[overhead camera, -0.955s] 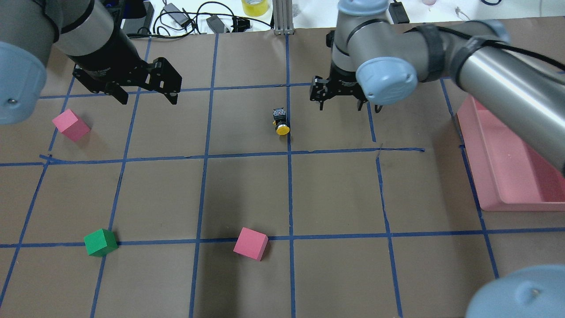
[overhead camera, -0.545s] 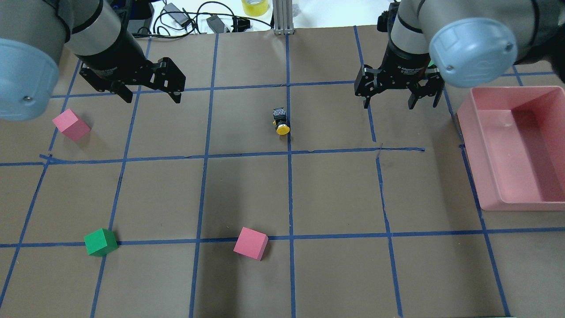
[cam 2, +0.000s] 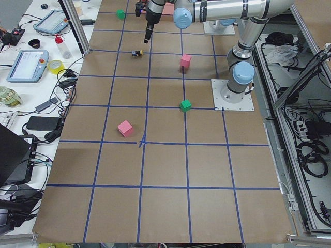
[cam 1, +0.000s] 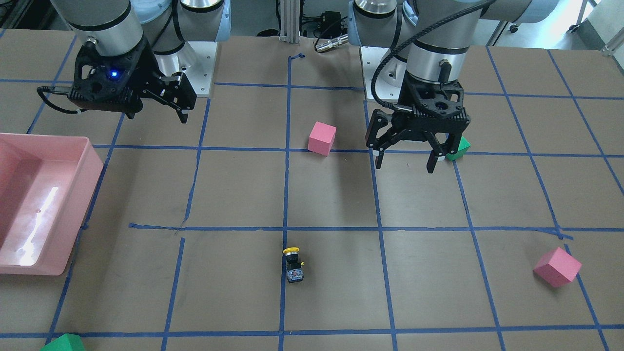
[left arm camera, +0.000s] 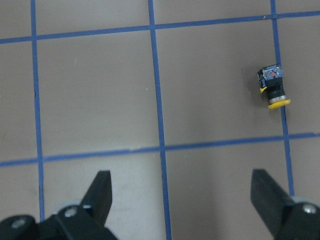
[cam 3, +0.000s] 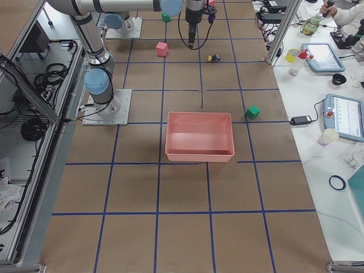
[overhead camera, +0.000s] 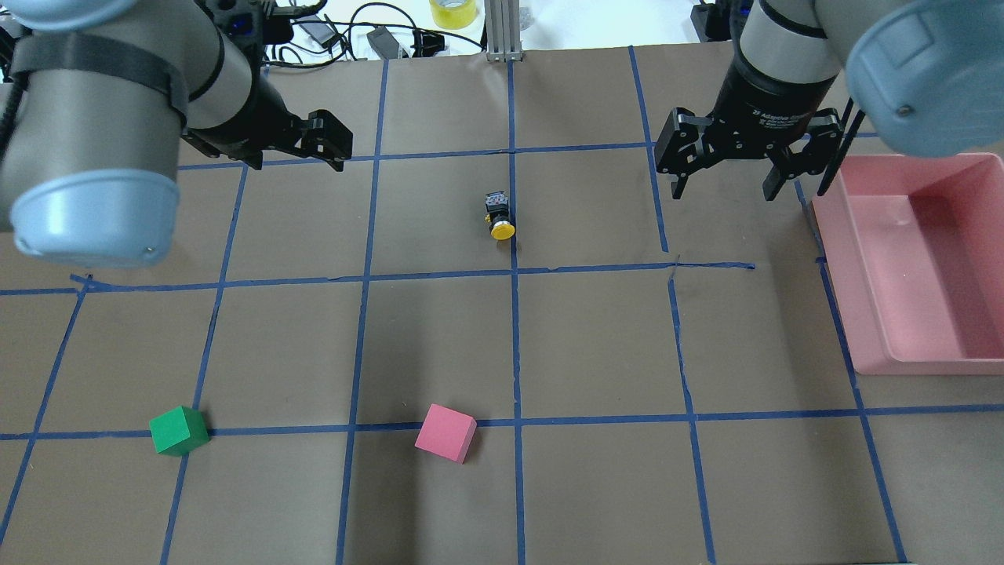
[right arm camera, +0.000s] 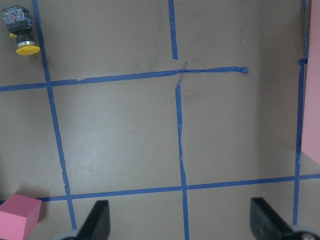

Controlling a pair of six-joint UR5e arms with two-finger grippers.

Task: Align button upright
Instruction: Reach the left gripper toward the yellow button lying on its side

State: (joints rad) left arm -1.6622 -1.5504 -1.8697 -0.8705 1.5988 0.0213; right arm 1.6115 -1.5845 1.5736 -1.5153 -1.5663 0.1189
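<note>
Yellow-capped black plastic button (overhead camera: pixel 500 216) lies sideways, ungrasped: left end effector (cam 1: pixel 404 165) and right end effector (overhead camera: pixel 723 192) both hang wide, empty.

Button (overhead camera: pixel 500 216): tiny, round yellow cap on black blocky body, small coloured markings on body's end. Not upright. Lies on side on brown paper (overhead camera: pixel 439 345), cap toward robot's near side, body toward far side. Mid-table, just left of central blue tape line (overhead camera: pixel 515 337), cap at its edge.
</note>
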